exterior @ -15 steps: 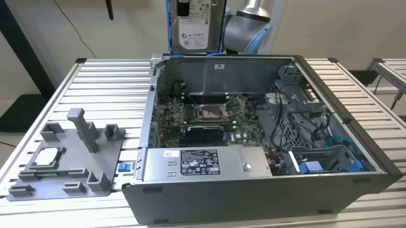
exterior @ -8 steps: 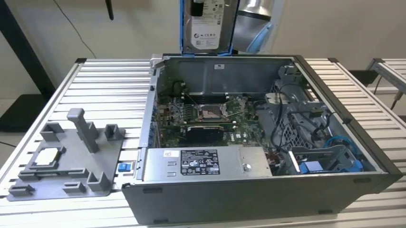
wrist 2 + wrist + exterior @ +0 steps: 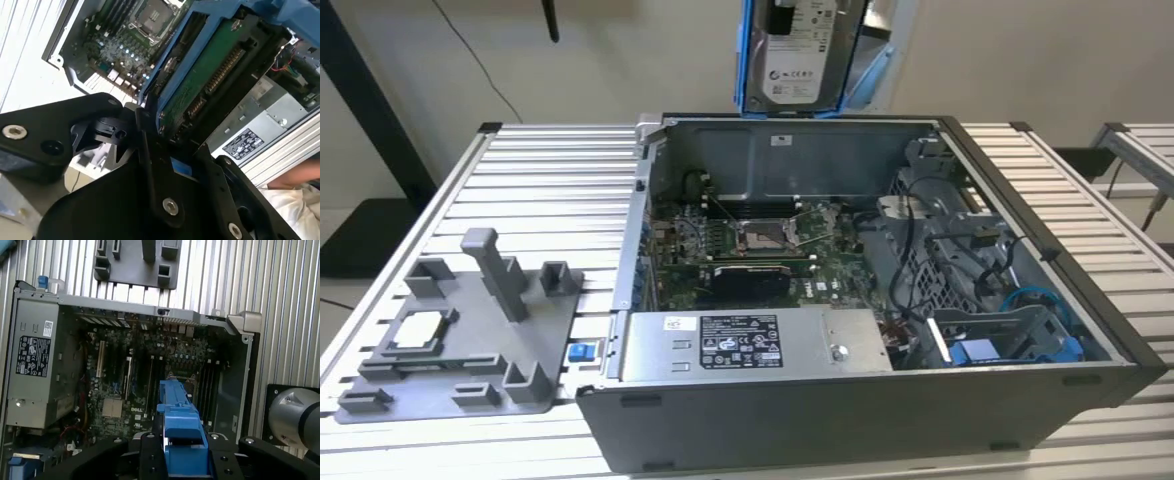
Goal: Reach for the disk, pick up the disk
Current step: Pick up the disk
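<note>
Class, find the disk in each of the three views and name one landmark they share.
Exterior view: the disk, top edge, above the case.
Second wrist view: green underside, power supply behind it.
First wrist view: blue frame edge-on, before the motherboard.
Shared landmark: power supply.

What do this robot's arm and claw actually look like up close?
The gripper is matt black, built from flat, angular plates and chunky links fastened with small silver screws. Beside it in the first wrist view, the arm has a round, smooth silver-grey joint cap set against a black housing.
</note>
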`<state>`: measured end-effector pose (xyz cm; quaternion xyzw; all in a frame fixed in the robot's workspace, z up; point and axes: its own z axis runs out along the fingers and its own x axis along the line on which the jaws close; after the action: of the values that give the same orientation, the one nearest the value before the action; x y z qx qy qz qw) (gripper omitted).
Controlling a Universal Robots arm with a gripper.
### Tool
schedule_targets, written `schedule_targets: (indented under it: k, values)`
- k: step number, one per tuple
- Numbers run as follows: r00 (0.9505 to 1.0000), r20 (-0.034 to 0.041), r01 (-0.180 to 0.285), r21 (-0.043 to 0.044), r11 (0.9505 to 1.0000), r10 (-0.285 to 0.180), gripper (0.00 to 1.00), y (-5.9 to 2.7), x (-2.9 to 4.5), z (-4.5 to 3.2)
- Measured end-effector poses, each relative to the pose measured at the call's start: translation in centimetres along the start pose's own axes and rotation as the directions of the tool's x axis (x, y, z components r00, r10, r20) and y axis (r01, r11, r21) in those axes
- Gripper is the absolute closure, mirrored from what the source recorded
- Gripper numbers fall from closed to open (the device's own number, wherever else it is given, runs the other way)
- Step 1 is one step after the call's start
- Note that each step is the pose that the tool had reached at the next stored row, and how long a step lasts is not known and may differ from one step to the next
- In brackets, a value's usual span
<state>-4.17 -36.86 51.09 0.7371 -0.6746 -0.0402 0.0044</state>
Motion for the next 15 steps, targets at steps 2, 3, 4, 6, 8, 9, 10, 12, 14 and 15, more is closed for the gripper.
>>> schedule_targets:
  k: [2,3,4,6,8,9,10,12,14,15]
  values:
    - [1.0000,0.0000,0.000,-0.0004,1.0000,0.000,1.00,-0.86,0.08,-0.06]
    - [1.0000,0.0001,0.000,-0.0006,1.0000,0.000,1.00,-1.27,0.11,-0.08]
    - [1.0000,0.0001,0.000,-0.0006,1.0000,0.000,1.00,-1.66,0.15,-0.11]
    - [1.0000,0.0003,0.000,-0.0007,1.0000,0.000,1.00,-2.48,0.22,-0.15]
    - [1.0000,0.0004,0.000,-0.0009,1.0000,0.000,1.00,-3.28,0.29,-0.20]
    - [1.0000,0.0004,0.000,-0.0010,1.0000,0.000,1.00,-3.68,0.32,-0.23]
    - [1.0000,0.0002,0.000,-0.0012,1.0000,0.000,1.00,-4.10,0.35,-0.26]
    - [1.0000,0.0001,0.000,-0.0014,1.0000,0.000,1.00,-4.85,0.42,-0.32]
    - [1.0000,0.0002,0.000,-0.0015,1.0000,0.000,1.00,-5.53,0.48,-0.36]
    - [1.0000,0.0002,0.000,-0.0015,1.0000,0.000,1.00,-5.86,0.51,-0.38]
